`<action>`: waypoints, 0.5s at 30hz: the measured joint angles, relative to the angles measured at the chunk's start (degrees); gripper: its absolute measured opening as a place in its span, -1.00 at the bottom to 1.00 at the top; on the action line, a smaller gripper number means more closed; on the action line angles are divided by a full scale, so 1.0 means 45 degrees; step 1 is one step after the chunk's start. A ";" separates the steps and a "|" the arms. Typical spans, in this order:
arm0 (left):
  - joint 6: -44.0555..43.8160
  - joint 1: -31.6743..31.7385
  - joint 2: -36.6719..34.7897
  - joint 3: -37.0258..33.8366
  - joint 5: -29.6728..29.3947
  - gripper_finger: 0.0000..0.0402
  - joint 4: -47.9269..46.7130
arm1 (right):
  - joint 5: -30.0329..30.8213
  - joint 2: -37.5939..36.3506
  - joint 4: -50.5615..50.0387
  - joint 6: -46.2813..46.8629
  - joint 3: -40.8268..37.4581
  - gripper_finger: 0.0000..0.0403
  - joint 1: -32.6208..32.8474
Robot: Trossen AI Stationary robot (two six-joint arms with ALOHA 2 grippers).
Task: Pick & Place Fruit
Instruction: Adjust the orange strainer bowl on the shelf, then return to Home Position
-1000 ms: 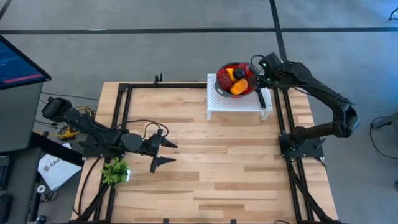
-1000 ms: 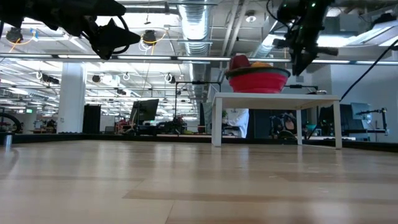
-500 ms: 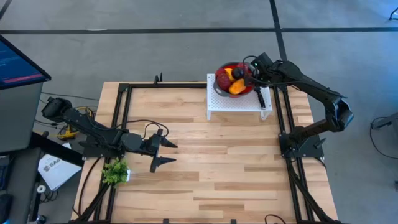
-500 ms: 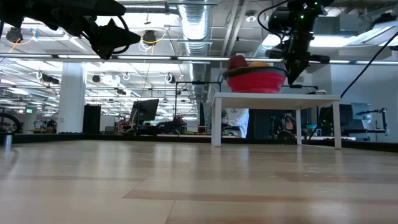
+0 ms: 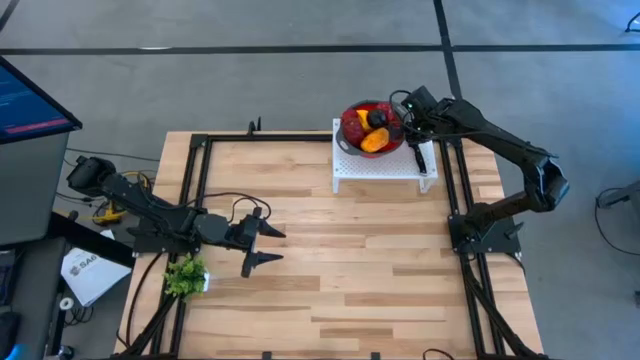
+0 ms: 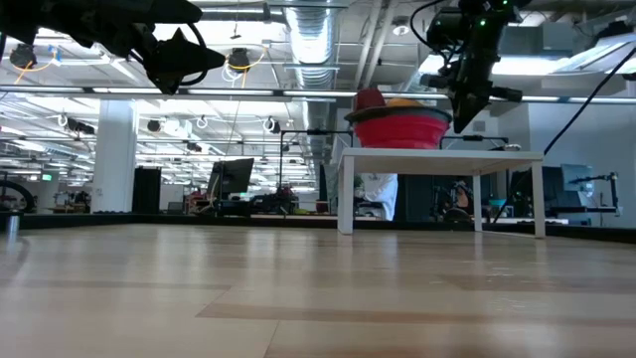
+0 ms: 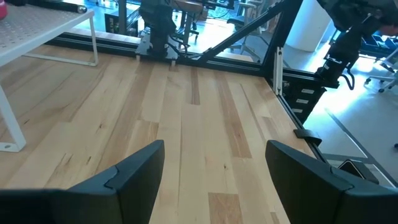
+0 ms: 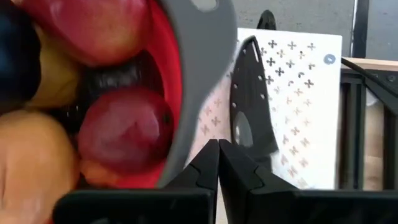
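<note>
My left gripper [image 5: 262, 246] hovers over the bare near-left table [image 5: 350, 270], jaws wide and empty. Farther back, my right gripper [image 8: 217, 163] is closed, empty, just beside the red bowl's [image 5: 349, 128] grey rim; fruit [image 5: 373, 140] fills it, atop the white perforated stand [image 5: 380, 166].

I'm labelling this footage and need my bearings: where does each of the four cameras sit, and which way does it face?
High view: above the table, looking straight down; both arms show, left gripper open, right gripper at the red bowl of fruit.
Low view: table-top height, looking level across; arms enter from above.
Left wrist view: over bare boards, its own open fingers below.
Right wrist view: close on the bowl, fingers together.
High and low views share the white stand.
</note>
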 joint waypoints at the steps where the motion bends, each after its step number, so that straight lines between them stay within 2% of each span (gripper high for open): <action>1: 0.0000 0.0001 0.0000 0.0000 0.0000 0.36 0.0003 | -0.0005 -0.0113 -0.0168 -0.0041 0.0004 -0.98 -0.0013; 9: 0.0000 0.0005 0.0000 0.0000 0.0000 0.36 0.0002 | 0.0221 -0.1517 -0.2670 -0.0735 0.0005 -0.99 0.0170; 11: 0.0000 0.0003 0.0000 0.0000 0.0000 0.36 0.0001 | 0.0619 -0.2052 -0.3051 -0.0813 -0.0067 -0.99 0.0878; 15: 0.0000 0.0005 0.0000 0.0000 0.0000 0.36 0.0002 | 0.1010 -0.3496 -0.2333 -0.0813 -0.0984 -1.00 0.3467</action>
